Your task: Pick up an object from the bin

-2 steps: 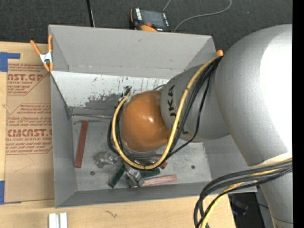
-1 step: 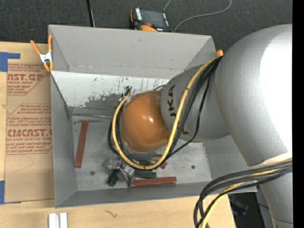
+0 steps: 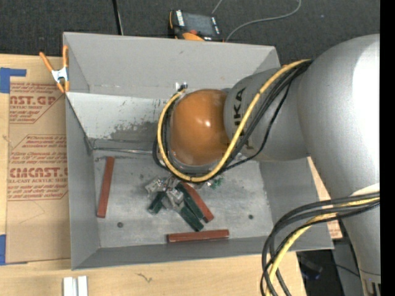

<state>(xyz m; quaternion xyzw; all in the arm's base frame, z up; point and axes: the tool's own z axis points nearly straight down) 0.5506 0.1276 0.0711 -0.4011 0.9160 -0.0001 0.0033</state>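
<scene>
A pale wooden surface (image 3: pixel 185 279) is carrying the grey metal bin (image 3: pixel 80 165), with dark floor lying beyond its far wall. The big silver arm (image 3: pixel 333 103) is reaching in from the right, its orange cover (image 3: pixel 194 128) hanging over the middle of the bin floor. Below the cover, the end effector (image 3: pixel 166 190) is sitting low in a small cluster of pieces. I cannot tell whether it is open or closed, or whether it is gripping anything.

A long brown stick (image 3: pixel 105 187) is lying well apart at the left, and a brown bar (image 3: pixel 197 235) is lying along the near wall. Just right of the end effector, a shorter brown stick (image 3: pixel 200 205) is slanting beside a dark green strip (image 3: pixel 190 216). A smaller dark green piece (image 3: pixel 154 204) is lying just left and near of it.

The pieces are crowding together, so a grasp here is likely risking a pinch on two at once, or a flat strip sliding out sideways on lifting.
</scene>
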